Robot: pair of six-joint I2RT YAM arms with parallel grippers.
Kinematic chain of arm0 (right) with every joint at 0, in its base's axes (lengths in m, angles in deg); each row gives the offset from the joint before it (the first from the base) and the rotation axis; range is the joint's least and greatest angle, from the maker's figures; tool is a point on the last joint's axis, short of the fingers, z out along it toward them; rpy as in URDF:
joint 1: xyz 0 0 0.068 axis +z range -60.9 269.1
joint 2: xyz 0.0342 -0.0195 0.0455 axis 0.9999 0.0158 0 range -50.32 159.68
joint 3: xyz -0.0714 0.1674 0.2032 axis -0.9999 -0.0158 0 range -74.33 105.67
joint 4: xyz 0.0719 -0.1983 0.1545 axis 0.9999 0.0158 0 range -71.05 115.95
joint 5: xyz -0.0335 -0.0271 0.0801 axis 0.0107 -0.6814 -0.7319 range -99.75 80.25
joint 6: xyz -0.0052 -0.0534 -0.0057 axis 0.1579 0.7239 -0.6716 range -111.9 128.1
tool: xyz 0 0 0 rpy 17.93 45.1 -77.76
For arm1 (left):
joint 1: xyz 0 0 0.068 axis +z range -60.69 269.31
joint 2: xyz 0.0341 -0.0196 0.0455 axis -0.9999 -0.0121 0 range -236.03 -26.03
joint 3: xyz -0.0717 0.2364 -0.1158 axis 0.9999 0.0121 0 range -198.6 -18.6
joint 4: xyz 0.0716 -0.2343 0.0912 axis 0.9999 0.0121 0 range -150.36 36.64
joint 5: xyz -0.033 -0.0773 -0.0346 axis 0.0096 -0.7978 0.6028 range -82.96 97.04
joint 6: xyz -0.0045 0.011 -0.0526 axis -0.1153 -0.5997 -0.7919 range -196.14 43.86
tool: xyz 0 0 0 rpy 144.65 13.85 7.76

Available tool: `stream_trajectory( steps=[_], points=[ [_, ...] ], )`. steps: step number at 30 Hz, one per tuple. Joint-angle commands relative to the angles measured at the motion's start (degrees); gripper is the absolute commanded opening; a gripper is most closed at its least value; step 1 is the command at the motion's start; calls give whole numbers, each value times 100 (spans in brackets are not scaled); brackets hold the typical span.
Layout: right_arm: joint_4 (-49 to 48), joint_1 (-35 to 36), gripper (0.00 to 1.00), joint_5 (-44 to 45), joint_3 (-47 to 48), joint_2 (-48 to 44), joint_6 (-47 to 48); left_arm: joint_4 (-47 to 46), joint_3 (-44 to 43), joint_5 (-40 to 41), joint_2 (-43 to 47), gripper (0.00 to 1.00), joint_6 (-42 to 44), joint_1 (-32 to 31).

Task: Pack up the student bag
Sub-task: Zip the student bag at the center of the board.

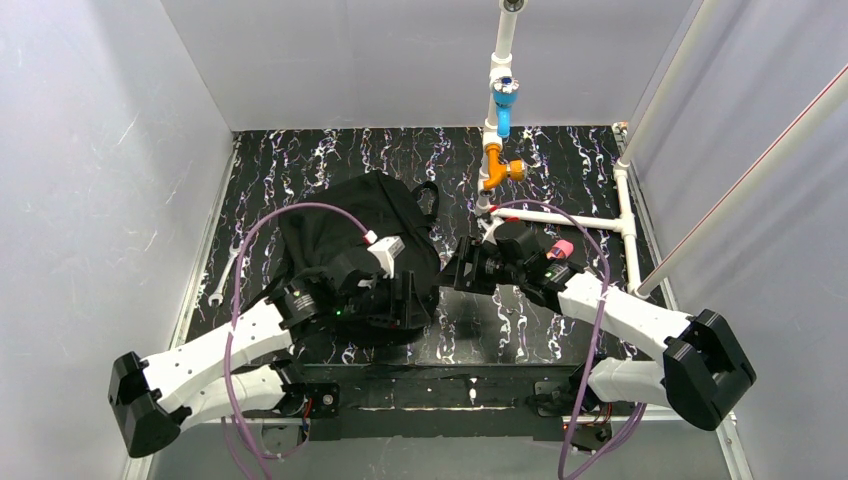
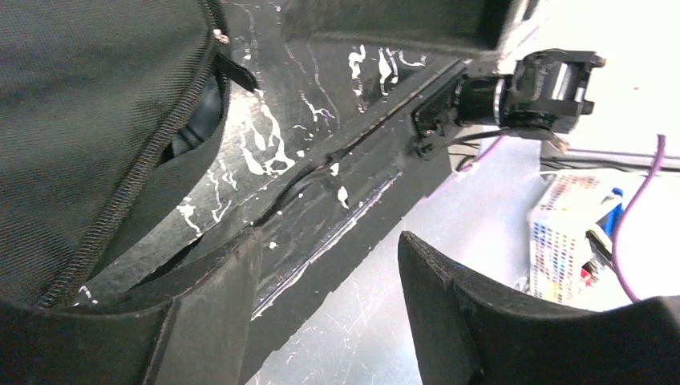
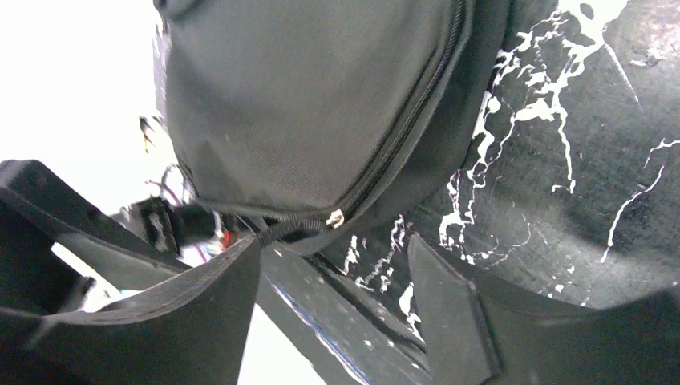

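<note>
You have the student bag [image 1: 340, 215] lying left of the middle of the bench [image 1: 300, 160], its lower end reaching toward the near edge, with an arm at each side of that end. Your left gripper [image 2: 329, 249] has its jaws apart with nothing between them, and the bag's zip [image 2: 152, 152] runs past just to its left, showing a short gap [image 2: 188, 132] where the teeth are parted. Your right gripper [image 3: 333, 245] is likewise spread and empty, and the zip pull [image 3: 334, 216] sits just beyond its fingertips at the bag's corner. The step in hand looks like work on the zip, and no item is in either gripper. Whether the zip is being opened or shut can't be told from here. Next you would likely bring the right jaws onto that small pull, squarely, while the left pins the fabric so the soft bag doesn't drag along. A wrench [image 1: 228, 270] lies near the left edge, well apart from both grippers
</note>
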Motion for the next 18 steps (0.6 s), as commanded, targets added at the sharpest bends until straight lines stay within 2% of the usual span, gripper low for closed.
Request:
stream_trajectory(
  steps=[1, 5, 10, 18],
  points=[
    [-789, -391, 80, -3, -350, -42, -1034, 510, -752, 719, -563, 64, 297, -52],
    [-1106, -450, 80, -201, -232, 443, -1214, 1176, -1483, 1240, -1386, 61, 853, -71],
    [-1528, -450, 77, -370, -122, 929, -1262, 1326, -1874, 1203, -2119, 54, 1145, -151],
    [-1874, -425, 74, -497, -83, 1277, -1244, 1341, -1985, 1505, -2397, 40, 1282, -238]
  ],
)
